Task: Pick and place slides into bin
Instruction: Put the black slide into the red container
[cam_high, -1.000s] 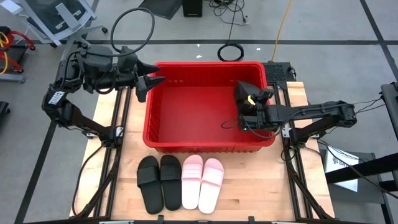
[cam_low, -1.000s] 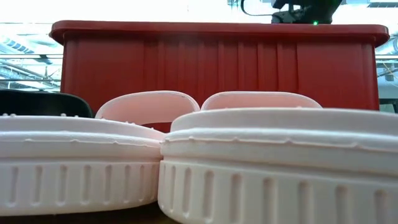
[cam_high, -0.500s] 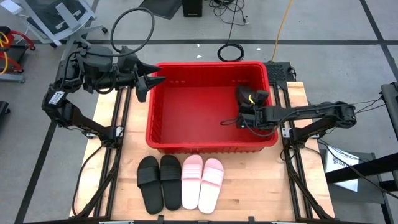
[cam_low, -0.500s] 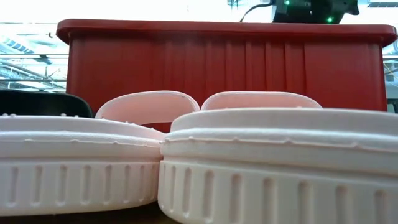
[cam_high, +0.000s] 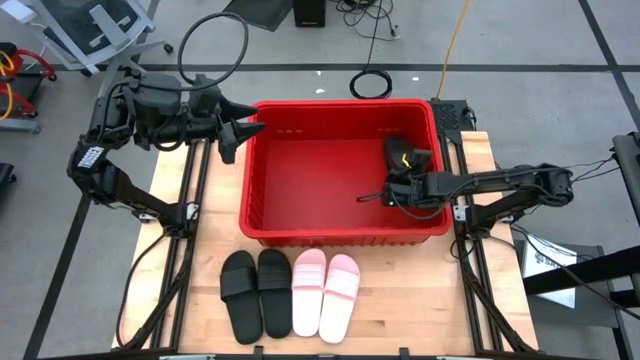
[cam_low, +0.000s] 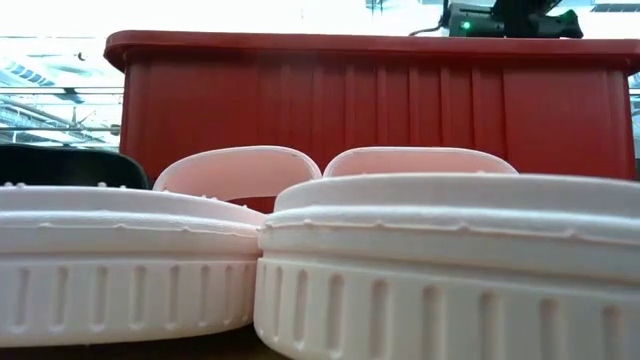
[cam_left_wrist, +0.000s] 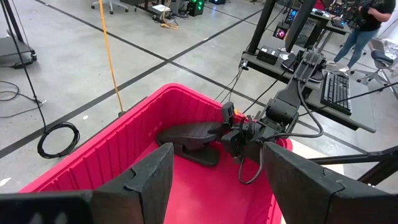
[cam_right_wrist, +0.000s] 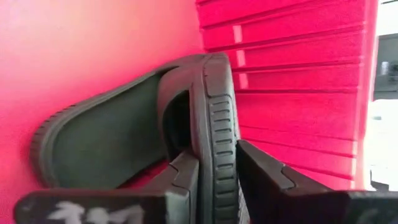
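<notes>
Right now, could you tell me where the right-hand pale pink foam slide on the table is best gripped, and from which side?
Take the right-hand pale pink slide by its broad strap, coming from above: the strap arches clear of the footbed, leaving a gap for one finger. Its right side is free; the other pink slide lies against its left.

My rig's two dark arms, the left arm (cam_high: 120, 140) bearing a white label on one link and the right arm (cam_high: 510, 182) a slim black boom trailing thin cables, end in wedge-shaped matte black fingers (cam_left_wrist: 146, 177), with a yellow tab beside the right gripper (cam_high: 400, 185).
</notes>
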